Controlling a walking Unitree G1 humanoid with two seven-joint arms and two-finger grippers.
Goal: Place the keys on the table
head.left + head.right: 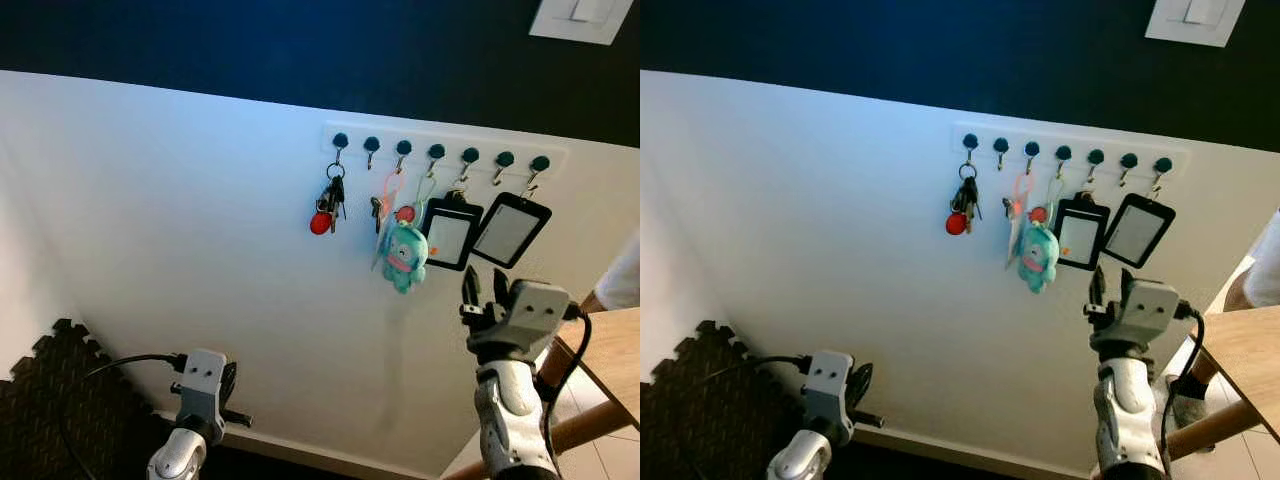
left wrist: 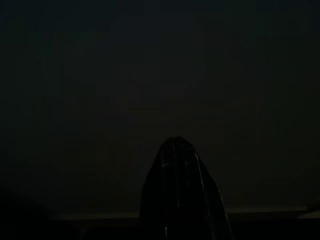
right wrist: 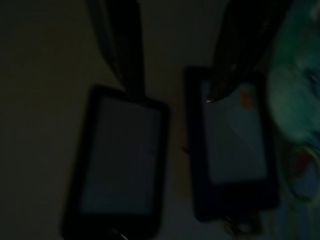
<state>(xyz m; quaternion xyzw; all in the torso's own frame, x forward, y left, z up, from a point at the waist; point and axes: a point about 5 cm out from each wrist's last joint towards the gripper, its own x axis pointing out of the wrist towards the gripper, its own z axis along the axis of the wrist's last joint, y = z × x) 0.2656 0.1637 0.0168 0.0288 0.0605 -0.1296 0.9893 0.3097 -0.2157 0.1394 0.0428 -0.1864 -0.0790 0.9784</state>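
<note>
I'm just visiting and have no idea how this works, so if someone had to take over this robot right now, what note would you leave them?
Right gripper: raised in front of the wall, fingers open, empty, pointing at the two black badge holders.
Left gripper: low by the wall, idle, holding nothing.
Keys, with a red tag: hanging on the leftmost hook of the hook rail, well to the left of the right gripper.
Wooden table: at the right edge.
Done: arm lifted toward the rail.
Left: shift to the keys, unhook them, carry them to the table.
</note>
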